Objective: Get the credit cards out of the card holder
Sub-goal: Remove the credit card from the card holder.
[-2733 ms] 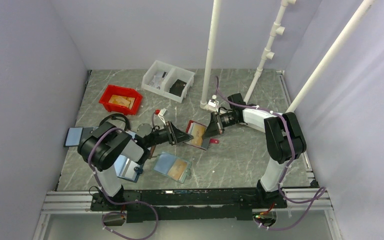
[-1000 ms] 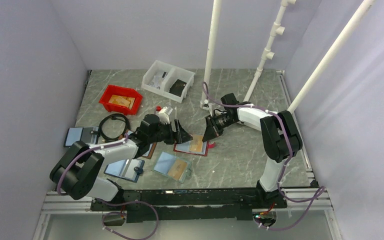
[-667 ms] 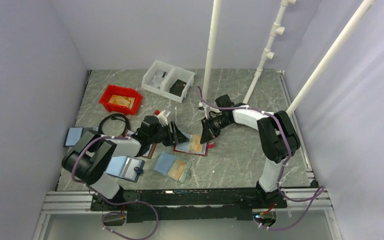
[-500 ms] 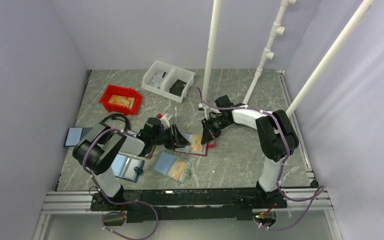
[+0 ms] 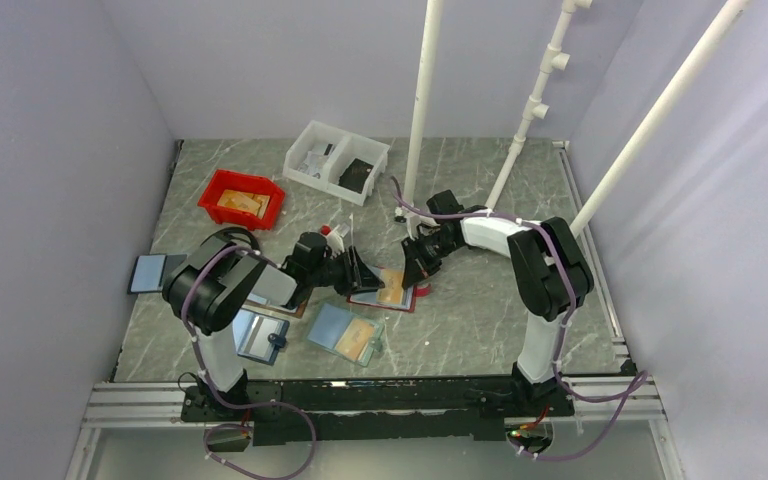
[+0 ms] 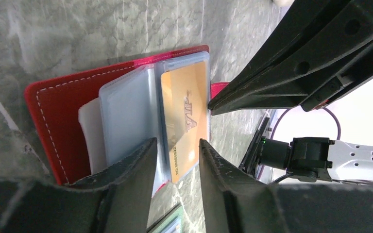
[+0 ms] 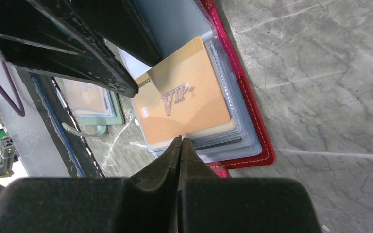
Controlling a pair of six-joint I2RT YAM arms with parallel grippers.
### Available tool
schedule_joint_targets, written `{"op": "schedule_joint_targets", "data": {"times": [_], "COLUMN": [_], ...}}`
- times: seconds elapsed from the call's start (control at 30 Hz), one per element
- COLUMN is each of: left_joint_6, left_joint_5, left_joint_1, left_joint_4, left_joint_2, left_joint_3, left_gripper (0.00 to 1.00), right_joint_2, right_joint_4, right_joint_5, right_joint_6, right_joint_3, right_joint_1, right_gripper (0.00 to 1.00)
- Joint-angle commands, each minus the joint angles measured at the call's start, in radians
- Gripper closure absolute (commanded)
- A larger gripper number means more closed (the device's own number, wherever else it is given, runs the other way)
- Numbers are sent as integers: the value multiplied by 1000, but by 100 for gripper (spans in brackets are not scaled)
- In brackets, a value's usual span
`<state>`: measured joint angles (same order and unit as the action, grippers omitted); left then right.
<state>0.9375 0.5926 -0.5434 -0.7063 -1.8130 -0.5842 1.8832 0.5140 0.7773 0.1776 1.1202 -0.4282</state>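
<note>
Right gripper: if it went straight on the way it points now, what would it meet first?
Probably the near edge of the gold credit card in the red card holder; its shut fingers point straight at it, though height is unclear.

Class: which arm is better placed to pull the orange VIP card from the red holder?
Probably left: left gripper open, the VIP card ending between its fingers; right gripper shut, at the edge of the card holder.

I count five folding holders on my bench: one red card holder [image 6: 53, 121], one teal [image 5: 345, 333], one brown [image 5: 258, 336], one dark blue at the front left, and one blue-grey [image 5: 147, 272] at the left edge. More than one gold credit card [image 7: 184, 104] shows. Toward the far edge stand two bins, a red bin [image 5: 243, 199] and a white bin [image 5: 336, 162], and three white pipes [image 5: 423, 110].
</note>
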Motion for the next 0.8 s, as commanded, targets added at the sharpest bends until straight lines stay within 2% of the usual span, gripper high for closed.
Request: {"op": "schedule_joint_targets", "data": {"times": [0.0, 0.13, 0.23, 0.27, 0.53, 0.77], "left_joint_6": [29, 54, 76, 84, 82, 50], "left_joint_5": [47, 61, 78, 81, 100, 117], "left_joint_1": [-6, -7, -4, 0, 49, 69], "left_joint_4": [-88, -141, -204, -228, -275, -218], "left_joint_2": [-53, -86, -110, -116, -80, -17], "left_joint_3": [-11, 0, 24, 36, 90, 115], "left_gripper": [59, 73, 97, 100, 100, 100], "right_joint_2": [39, 58, 75, 78, 92, 109], "right_joint_4": [-17, -18, -5, -3, 25, 42], "right_joint_5": [-44, -44, -53, -61, -130, -149], "right_joint_6": [-8, -12, -7, -5, 19, 25], "right_joint_3": [30, 32, 44, 45, 62, 73], "right_joint_1": [-16, -20, -24, -24, -26, -27], "right_gripper": [100, 100, 100, 100, 93, 92]}}
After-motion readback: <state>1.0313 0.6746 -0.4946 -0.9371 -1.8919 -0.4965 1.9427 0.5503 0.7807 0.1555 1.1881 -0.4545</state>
